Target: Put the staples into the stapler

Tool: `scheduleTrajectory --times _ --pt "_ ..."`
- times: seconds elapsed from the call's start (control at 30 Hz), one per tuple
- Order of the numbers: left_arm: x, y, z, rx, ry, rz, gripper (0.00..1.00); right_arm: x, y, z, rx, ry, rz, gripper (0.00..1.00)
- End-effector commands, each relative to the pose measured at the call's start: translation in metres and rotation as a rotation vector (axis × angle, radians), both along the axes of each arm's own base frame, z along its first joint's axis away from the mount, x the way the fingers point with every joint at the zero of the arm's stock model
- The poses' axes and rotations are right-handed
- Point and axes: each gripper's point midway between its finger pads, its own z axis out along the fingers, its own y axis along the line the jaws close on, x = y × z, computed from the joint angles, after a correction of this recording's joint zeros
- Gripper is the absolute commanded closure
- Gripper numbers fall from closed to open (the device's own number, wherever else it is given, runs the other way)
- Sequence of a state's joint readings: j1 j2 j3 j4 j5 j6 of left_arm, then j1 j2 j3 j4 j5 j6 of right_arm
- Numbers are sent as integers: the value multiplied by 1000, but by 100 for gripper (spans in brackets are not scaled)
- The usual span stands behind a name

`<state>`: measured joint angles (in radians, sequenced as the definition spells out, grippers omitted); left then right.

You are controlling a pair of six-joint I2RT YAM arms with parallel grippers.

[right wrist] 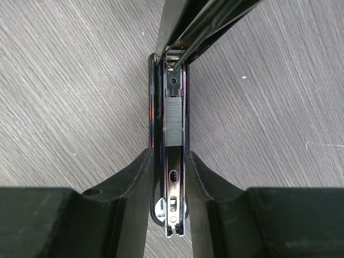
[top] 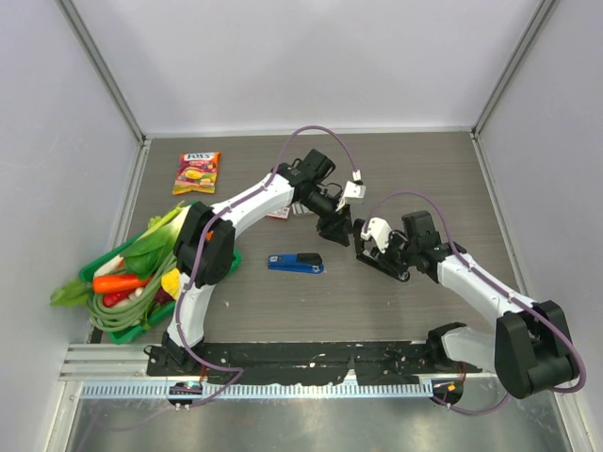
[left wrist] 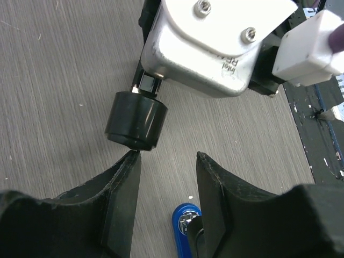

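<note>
- The right hand is pinching a black stapler. Its two dark fingers press on the long sides of the stapler's body.
- The stapler is open. Its top arm is lifted up and away, so the metal channel inside shows along its length.
- The staples, a short silvery-grey strip, lie flat inside that channel, about halfway along it and just beyond the fingertips.
- Seen from above, the right hand sits near the middle of the grey wood-grain counter.
- The left hand is just beside it, on its left and slightly farther back.
- The left hand is spread, with nothing between its fingers (only the counter and the end of a blue tool lying on it show in the gap).
- A blue tool, which looks like a second stapler, lies flat on the counter near both hands, on their near-left side.
- A small red-and-white box lies partly hidden behind the left arm.
- A green tray of toy vegetables sits at the left edge of the counter.
- A red-and-yellow snack packet lies well apart at the back left.
</note>
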<state>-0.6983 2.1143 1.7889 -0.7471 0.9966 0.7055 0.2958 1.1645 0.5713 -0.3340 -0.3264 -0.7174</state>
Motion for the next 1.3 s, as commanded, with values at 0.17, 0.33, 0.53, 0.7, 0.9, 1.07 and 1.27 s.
scheduleTrajectory --times 0.17,0.33,0.53,0.7,0.9,1.07,1.27 --pt "-2 -14 32 -76 -4 -7 51 8 4 32 54 -83 -13 64" --pt "-7 -18 35 -79 -2 -17 51 15 -2 48 64 -158 -68 65" --pt "-10 -24 36 -76 3 -17 51 19 -16 47 15 -180 -131 70" --pt "-13 -22 37 -68 -10 -11 51 -7 -37 51 -123 -136 -78 70" --pt "-13 -19 34 -54 -23 -7 51 -38 -36 27 -133 -46 12 70" --pt "-12 -16 34 -44 -43 8 50 -38 -34 29 -115 -54 15 70" --pt "-4 6 50 -1 -119 97 27 -27 -26 56 -48 -107 -38 67"
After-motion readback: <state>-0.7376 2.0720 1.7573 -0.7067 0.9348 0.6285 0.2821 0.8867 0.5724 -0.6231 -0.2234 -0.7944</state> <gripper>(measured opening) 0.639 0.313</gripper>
